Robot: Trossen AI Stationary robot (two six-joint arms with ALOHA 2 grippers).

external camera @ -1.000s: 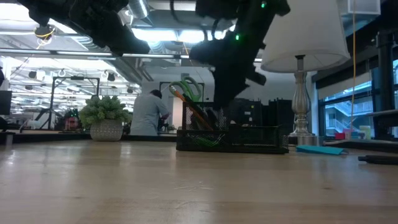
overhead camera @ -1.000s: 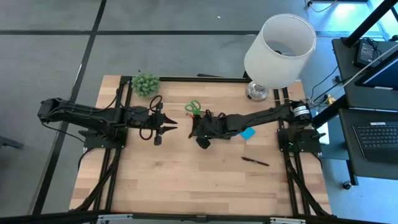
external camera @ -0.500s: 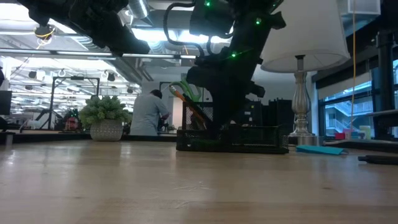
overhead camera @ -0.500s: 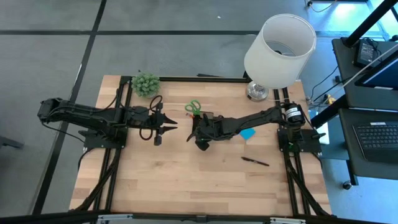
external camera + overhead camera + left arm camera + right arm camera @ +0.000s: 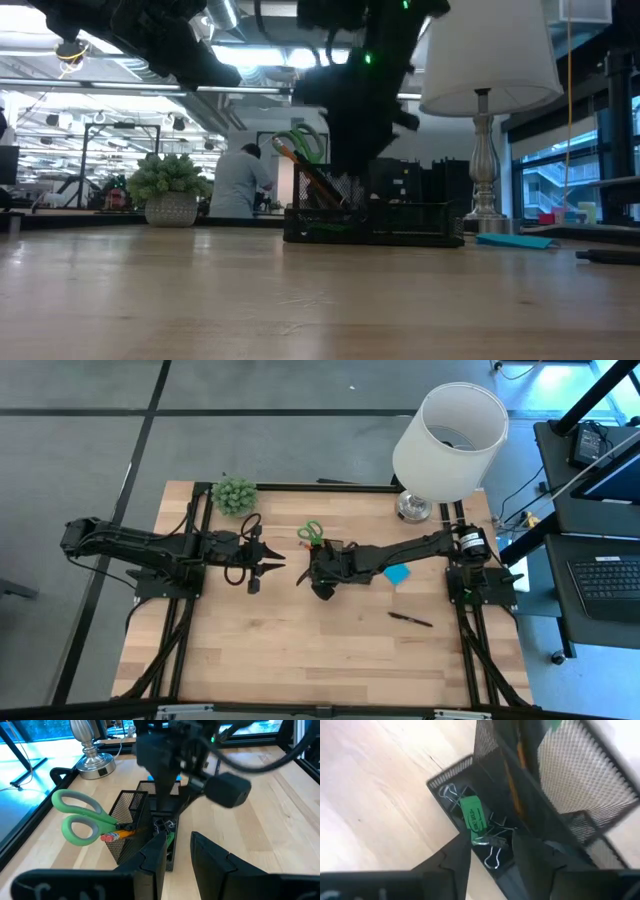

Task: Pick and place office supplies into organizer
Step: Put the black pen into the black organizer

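Over the organizer (image 5: 485,785), the right gripper (image 5: 490,851) has just parted its fingers, leaving clips (image 5: 492,855) in the low compartment: another supply delivered.

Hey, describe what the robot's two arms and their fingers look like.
Both arms are matte black and jointed. The left arm carries looping black cables near its wrist. The right arm shows a silver ring near its base and small green lights. Each ends in two flat, dark, blocky fingers.
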